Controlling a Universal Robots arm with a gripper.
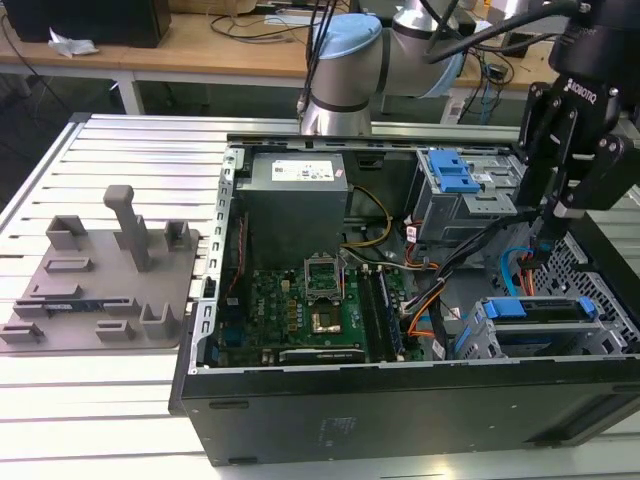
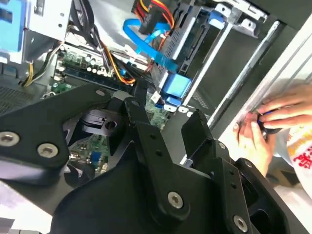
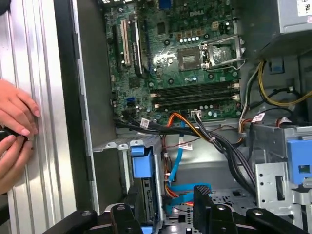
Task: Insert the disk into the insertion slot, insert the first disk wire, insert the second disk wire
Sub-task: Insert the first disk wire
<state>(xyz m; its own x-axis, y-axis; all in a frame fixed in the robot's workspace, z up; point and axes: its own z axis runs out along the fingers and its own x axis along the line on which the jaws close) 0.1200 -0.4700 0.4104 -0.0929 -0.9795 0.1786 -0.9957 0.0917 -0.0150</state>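
Note:
The disk (image 1: pixel 535 309), framed by its blue carrier, lies in the low grey insertion slot (image 1: pixel 596 338) at the case's corner on the exterior view's right. My black gripper (image 1: pixel 548 236) hangs behind the slot, over the cable connectors, open, with nothing gripped. In the first wrist view the gripper (image 3: pixel 166 199) straddles the blue flat cable (image 3: pixel 176 165) and the orange wires (image 3: pixel 176 191). The carrier's blue tab (image 3: pixel 142 165) sits beside one finger. In the second wrist view the gripper (image 2: pixel 168 114) points at the blue tab (image 2: pixel 175 87), with the blue cable (image 2: pixel 142 40) beyond it.
A taller grey cage with a blue latch (image 1: pixel 455 176) stands behind the slot. The motherboard (image 1: pixel 310 310) and power supply (image 1: pixel 297 190) fill the case's left part in the exterior view. A person's hands (image 3: pixel 14 127) rest on the table rail outside the case wall. A grey fixture plate (image 1: pixel 100 270) lies at the exterior view's left.

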